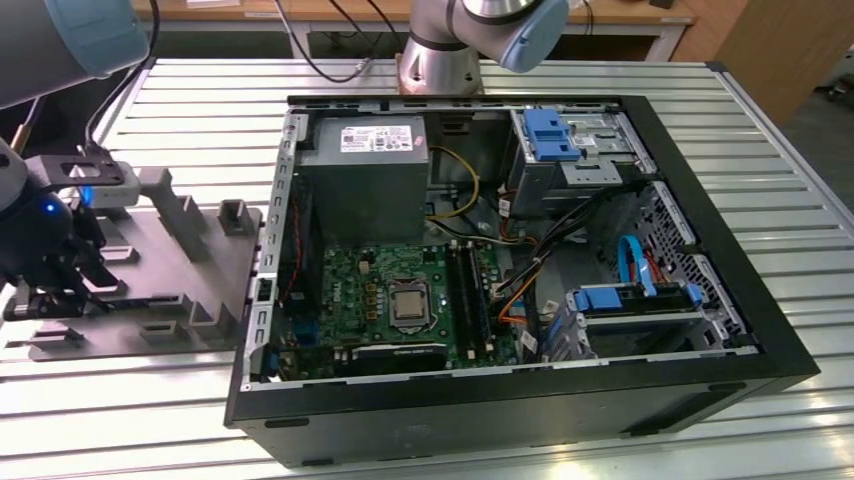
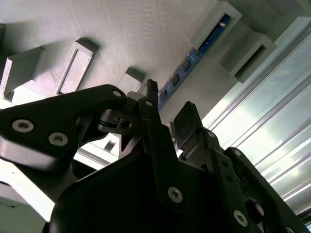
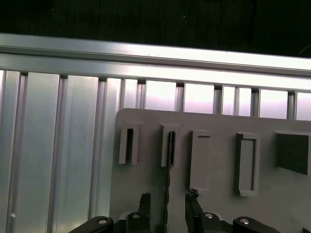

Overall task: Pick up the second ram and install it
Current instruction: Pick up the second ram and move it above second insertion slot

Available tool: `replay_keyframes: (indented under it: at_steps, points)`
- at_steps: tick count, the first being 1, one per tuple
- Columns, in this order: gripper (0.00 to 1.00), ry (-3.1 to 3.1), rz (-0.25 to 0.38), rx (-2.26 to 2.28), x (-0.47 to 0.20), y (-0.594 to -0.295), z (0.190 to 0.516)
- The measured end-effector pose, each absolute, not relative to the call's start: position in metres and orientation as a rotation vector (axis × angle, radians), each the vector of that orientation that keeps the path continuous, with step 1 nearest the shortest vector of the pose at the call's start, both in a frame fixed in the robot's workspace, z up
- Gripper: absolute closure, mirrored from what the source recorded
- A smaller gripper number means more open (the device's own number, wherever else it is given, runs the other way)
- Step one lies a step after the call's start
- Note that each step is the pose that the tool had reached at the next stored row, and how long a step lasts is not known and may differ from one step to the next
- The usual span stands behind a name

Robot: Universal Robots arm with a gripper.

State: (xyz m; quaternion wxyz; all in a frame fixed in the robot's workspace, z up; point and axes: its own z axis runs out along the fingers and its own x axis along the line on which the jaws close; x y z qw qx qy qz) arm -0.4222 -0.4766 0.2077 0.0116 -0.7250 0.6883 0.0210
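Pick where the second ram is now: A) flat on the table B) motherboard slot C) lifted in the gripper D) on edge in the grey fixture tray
D: in the first wrist view the second ram stands in a slot of the grey fixture tray, the open gripper straddling it.

The exterior view is taken from high up and well back, tilted down over the open computer case (image 1: 534,400) on the slatted aluminium worktop (image 1: 774,160). The grey fixture tray (image 1: 187,250) is seen at the left of the frame, with the pincer (image 1: 60,295) at its left edge. The first wrist view is aimed steeply down at the tray from nearby. The second wrist view is set close behind the pincer and aimed obliquely along it. The tray, the worktop slats and the second ram (image 3: 171,145) are shared by both wrist views.
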Motion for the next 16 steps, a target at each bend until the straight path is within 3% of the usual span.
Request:
replay_keyframes:
  at_steps: [16]
  points:
    - [0.59,2.147,0.066,-2.261,-0.4223,-0.4766,0.2022]
